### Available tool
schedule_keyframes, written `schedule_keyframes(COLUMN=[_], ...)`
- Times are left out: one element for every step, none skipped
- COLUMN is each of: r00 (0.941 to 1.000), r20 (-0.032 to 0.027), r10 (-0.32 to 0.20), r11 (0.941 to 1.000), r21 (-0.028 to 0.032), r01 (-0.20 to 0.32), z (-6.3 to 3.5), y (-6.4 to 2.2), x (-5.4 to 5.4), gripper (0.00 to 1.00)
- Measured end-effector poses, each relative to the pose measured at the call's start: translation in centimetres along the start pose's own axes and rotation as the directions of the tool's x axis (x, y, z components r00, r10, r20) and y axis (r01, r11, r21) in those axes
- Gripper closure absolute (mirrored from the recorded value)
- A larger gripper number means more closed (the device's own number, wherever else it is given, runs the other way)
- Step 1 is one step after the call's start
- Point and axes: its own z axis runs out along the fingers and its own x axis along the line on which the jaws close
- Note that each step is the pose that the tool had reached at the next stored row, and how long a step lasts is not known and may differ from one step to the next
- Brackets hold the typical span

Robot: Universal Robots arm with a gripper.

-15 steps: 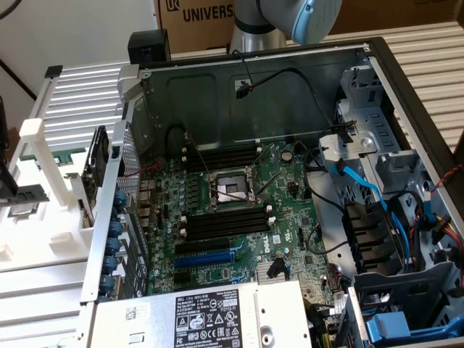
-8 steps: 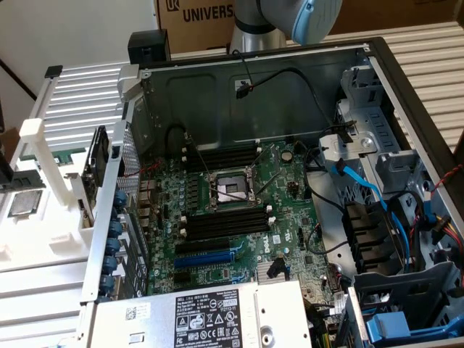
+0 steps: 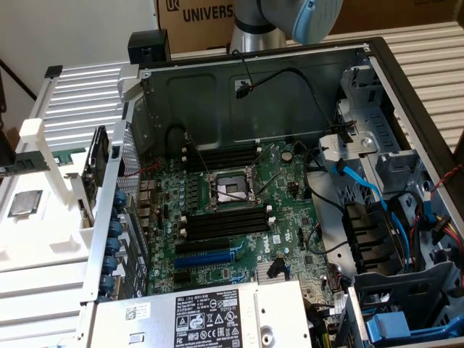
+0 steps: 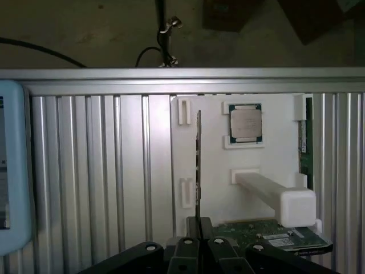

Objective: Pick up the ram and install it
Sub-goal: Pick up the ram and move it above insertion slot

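In the wrist view my gripper (image 4: 199, 225) is shut on the ram (image 4: 198, 165), a thin green stick seen edge-on that reaches out from the fingertips. It hangs above the white fixture (image 4: 211, 171) on the ribbed metal table. Another green stick (image 4: 305, 142) stands in a slot at that fixture's edge. In the exterior view the open computer case holds the green motherboard (image 3: 286, 217), with black memory slots (image 3: 225, 156) behind the processor socket (image 3: 230, 190) and more slots (image 3: 225, 223) in front of it. The arm's blue-capped joint (image 3: 301, 16) shows above the case's back wall.
A processor chip (image 4: 246, 123) lies in a recess of the fixture, beside a white post (image 4: 279, 200) and a labelled green card (image 4: 274, 235). In the case, blue cables (image 3: 362, 185), drive cages (image 3: 391, 145) and the power supply (image 3: 210, 315) crowd the board's edges.
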Motion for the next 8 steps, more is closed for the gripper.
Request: schedule_keyframes(r00=[1.0000,1.0000,1.0000,1.0000,1.0000,1.0000,1.0000,1.0000], r20=[0.0001,0.0002,0.0002,0.0003,-0.0026,-0.0044,-0.0054,-0.0054], r10=[0.000,-0.001,-0.001,-0.001,-0.001,-0.001,-0.001,-0.001], r11=[1.0000,1.0000,1.0000,1.0000,1.0000,1.0000,1.0000,1.0000], r21=[0.0025,0.0025,0.0026,0.0026,0.0027,0.0027,0.0025,0.0025], r01=[0.000,0.001,0.001,0.001,0.001,0.001,0.001,0.001], z=[0.00,0.00,0.00,0.00,0.00,-0.09,-0.38,-0.79], y=[0.00,-0.01,0.00,-0.01,-0.03,-0.23,-0.47,-0.76], x=[0.00,0.00,0.00,-0.03,-0.08,-0.13,-0.20,-0.25], gripper=[0.88,0.88,0.88,0.88,0.88,0.88,0.88,0.88])
